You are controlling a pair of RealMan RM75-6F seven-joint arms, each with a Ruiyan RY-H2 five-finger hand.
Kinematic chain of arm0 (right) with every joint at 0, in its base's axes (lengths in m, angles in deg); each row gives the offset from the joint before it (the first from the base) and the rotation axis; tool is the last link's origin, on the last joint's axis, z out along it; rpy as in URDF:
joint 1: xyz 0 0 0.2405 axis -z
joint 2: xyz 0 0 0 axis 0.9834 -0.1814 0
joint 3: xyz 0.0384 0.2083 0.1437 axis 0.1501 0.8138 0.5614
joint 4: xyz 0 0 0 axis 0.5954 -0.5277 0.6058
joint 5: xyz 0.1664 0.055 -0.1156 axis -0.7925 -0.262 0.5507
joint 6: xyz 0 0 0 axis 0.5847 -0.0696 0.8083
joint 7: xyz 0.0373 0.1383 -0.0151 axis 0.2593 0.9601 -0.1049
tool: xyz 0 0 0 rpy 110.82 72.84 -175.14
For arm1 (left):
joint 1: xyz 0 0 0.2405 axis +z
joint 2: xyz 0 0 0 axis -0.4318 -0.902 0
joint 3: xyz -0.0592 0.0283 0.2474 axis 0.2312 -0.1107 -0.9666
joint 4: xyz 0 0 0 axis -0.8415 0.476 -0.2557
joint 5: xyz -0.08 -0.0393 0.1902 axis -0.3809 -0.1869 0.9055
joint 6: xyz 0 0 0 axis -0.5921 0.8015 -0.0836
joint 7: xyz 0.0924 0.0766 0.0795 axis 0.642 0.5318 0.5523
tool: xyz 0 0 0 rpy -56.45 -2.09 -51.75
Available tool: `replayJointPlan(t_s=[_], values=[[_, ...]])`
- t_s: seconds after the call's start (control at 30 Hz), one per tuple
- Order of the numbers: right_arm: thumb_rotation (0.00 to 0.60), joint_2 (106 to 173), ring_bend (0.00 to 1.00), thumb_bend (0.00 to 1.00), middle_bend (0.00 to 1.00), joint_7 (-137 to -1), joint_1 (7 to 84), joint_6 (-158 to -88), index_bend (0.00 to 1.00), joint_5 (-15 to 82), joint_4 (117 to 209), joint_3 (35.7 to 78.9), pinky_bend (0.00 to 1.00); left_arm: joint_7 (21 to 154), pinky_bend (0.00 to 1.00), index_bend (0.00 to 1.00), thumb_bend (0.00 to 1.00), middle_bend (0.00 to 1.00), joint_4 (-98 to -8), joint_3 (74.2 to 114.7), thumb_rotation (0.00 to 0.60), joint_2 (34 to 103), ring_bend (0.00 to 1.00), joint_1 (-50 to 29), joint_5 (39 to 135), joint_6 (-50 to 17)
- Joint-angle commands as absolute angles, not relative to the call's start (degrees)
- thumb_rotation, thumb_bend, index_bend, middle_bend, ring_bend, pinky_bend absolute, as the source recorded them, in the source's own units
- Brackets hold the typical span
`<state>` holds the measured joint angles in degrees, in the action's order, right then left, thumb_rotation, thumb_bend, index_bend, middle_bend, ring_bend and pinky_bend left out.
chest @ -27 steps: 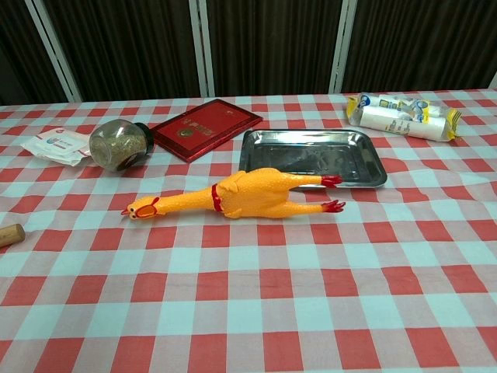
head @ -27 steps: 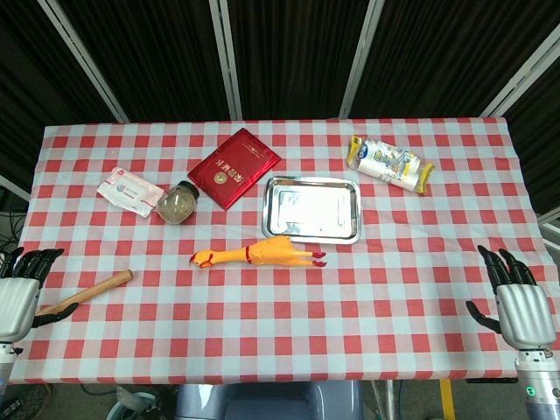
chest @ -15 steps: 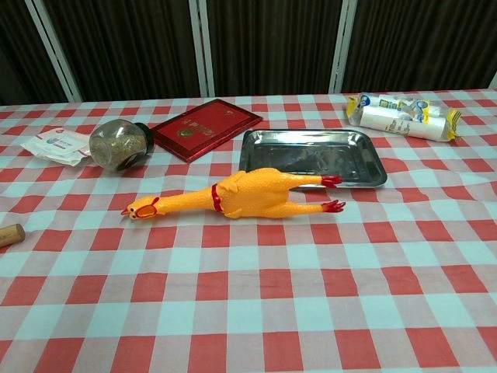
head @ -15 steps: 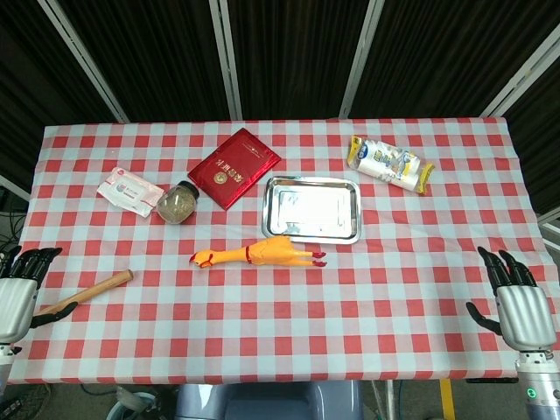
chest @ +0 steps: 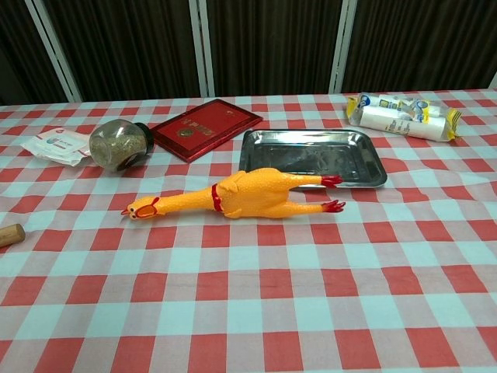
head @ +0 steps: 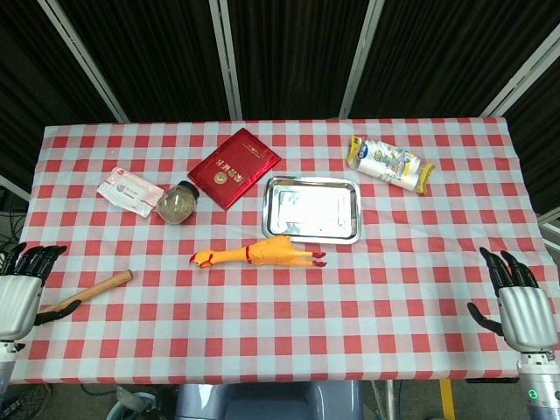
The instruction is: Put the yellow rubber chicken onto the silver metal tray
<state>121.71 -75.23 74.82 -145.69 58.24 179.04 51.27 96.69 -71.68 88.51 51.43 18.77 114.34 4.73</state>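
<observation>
Left hand (head: 17,293) idling at the near left table edge, fingers apart, holding nothing; sliding slightly up and inward versus the earlier frames. Right hand (head: 523,306) hovering at the near right edge, fingers spread, also empty, barely shifting. Neither showing in the chest view. Nothing else changing: chicken, tray and clutter sitting exactly as before, so no progress on the task yet, reach probably not started.

Rubber chicken (chest: 241,194) lying on its side on the checked cloth, head pointing left, red feet pointing right, just in front of the metal tray (chest: 373,165), feet close to its near rim, whether touching not clear. Tray holding nothing. Chicken sitting well apart from both hands, roughly midway between them and further up the table; right hand looking like the nearer side for the feet end, left for the head.

Also lying around: wooden stick (head: 87,290) near left hand, jar (head: 178,203), red booklet (head: 233,167), wipes pack (head: 128,191), plastic-wrapped roll (head: 389,163).
</observation>
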Motion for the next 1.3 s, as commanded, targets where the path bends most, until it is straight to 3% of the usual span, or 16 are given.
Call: replayJointPlan(t_s=[0.03, 0.17, 0.5, 0.9, 1.1, 1.3], values=[[0.600, 121.7, 0.11, 0.26, 0.17, -75.1, 74.7, -145.5, 0.01, 58.2, 179.1, 51.3, 0.19, 96.3, 0.10, 0.18, 0.04, 0.20, -71.7, 88.9, 0.600, 51.4, 0.15, 17.9, 114.8, 4.2], [0.600, 121.6, 0.11, 0.26, 0.17, -75.0, 74.4, -145.2, 0.01, 58.4, 179.0, 51.4, 0.19, 95.2, 0.10, 0.19, 0.05, 0.22, -71.3, 89.9, 0.600, 51.6, 0.15, 15.5, 115.2, 1.8], [0.600, 121.5, 0.11, 0.26, 0.17, -75.5, 74.0, -144.7, 0.01, 58.7, 179.4, 51.2, 0.19, 94.3, 0.19, 0.24, 0.06, 0.27, -73.2, 92.2, 0.600, 52.2, 0.20, 4.3, 116.9, -11.8], [0.600, 121.1, 0.11, 0.26, 0.17, -76.0, 74.1, -144.5, 0.01, 58.9, 180.3, 50.8, 0.19, 102.8, 0.21, 0.21, 0.06, 0.25, -71.7, 97.3, 0.600, 66.1, 0.20, -11.6, 105.6, -32.2], [0.600, 120.9, 0.11, 0.26, 0.17, -75.9, 74.5, -144.8, 0.01, 58.8, 180.4, 50.6, 0.19, 107.5, 0.30, 0.20, 0.06, 0.26, -65.9, 99.9, 0.600, 74.5, 0.20, -15.3, 96.1, -33.3], [0.600, 120.9, 0.11, 0.26, 0.17, -75.6, 74.6, -144.9, 0.01, 58.7, 180.4, 50.5, 0.19, 108.5, 0.31, 0.21, 0.06, 0.27, -63.6, 100.4, 0.600, 77.2, 0.22, -16.5, 92.6, -32.9]])
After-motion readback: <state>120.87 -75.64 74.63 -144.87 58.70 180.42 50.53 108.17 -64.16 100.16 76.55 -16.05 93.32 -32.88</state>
